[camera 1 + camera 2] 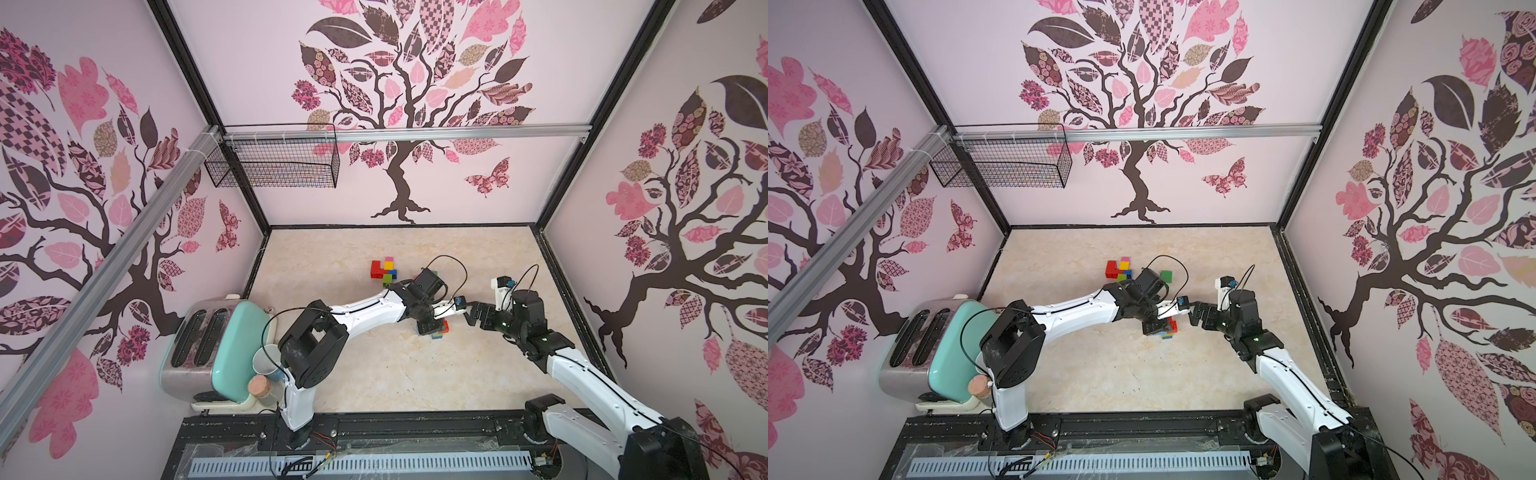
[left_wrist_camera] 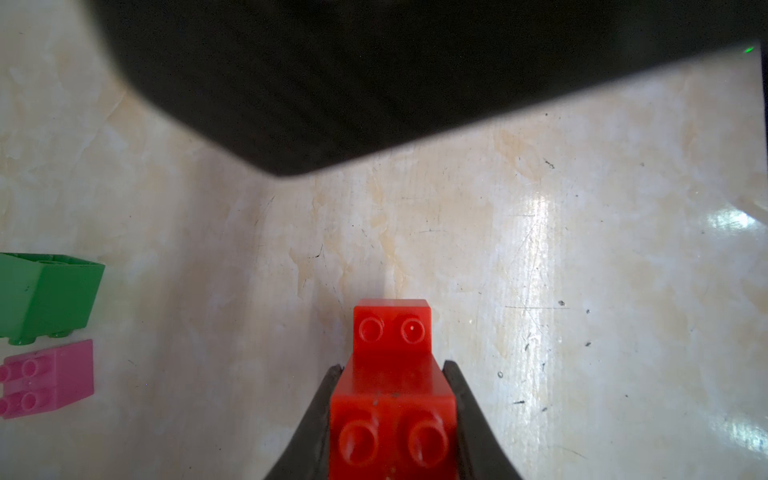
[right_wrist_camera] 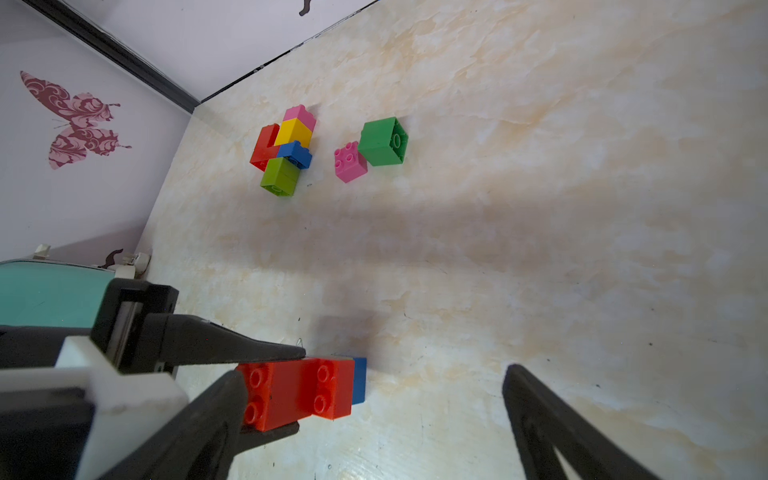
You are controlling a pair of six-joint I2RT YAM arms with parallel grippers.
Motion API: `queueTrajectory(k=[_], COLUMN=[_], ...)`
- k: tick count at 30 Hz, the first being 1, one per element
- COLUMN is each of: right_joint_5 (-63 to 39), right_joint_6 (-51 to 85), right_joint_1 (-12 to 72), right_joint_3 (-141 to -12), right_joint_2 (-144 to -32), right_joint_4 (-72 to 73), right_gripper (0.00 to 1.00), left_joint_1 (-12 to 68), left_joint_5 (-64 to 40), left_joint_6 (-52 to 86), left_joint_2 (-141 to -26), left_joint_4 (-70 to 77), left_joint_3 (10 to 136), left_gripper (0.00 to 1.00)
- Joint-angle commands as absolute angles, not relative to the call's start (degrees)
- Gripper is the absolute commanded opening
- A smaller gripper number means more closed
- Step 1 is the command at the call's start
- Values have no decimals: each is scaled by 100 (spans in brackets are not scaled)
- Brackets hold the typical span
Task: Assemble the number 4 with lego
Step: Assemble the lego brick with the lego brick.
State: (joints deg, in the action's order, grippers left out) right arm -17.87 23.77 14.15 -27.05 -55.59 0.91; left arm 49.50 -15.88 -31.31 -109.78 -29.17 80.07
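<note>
Teal toaster [image 1: 239,353] at far left; multicoloured brick cluster [image 1: 384,269] at mid-table, with pink brick [image 3: 351,162] and green brick [image 3: 382,141] loose beside it; nearer the front, left gripper [image 2: 391,365] clenched on red bricks [image 2: 392,399] backed by a blue brick [image 3: 359,380]; right gripper [image 1: 471,316] spread wide, grasping nothing, just beside.

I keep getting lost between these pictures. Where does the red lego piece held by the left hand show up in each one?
Both top views: red piece just below picture centre, mostly hidden under the left hand.
Left wrist: lower middle of the picture.
Right wrist: lower part, left of middle, a blue brick against it.
Shared landmark: the black fingers clamping it.
</note>
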Motion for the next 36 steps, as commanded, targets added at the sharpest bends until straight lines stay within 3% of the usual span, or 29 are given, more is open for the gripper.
queueTrajectory(k=[1,26,30,33,36], right_joint_5=[-2167,-1958,-2633,-3627,-4409], right_joint_6=[2456,2364,2428,2948,3582], right_joint_1=[1458,1462,1459,1465,1459], right_joint_3=[-2706,-2824,-2693,-2480,-2353], right_joint_2=[-5601,-5618,-5661,-5818,-6094], right_joint_4=[327,-116,157,1017,1875], right_gripper=[100,100,99,92,76], left_joint_1=[4967,5078,5072,5071,5071], left_joint_5=[-1593,-1267,-1274,-1283,-1340], left_joint_6=[-3143,-2850,-2823,-2795,-2764], left_joint_2=[-10817,-11095,-11070,-11039,-10998], left_joint_4=[-3125,-2088,-2043,-1956,-1861], left_joint_3=[7971,6838,6823,6803,6759], left_gripper=[0,0,0,0,0])
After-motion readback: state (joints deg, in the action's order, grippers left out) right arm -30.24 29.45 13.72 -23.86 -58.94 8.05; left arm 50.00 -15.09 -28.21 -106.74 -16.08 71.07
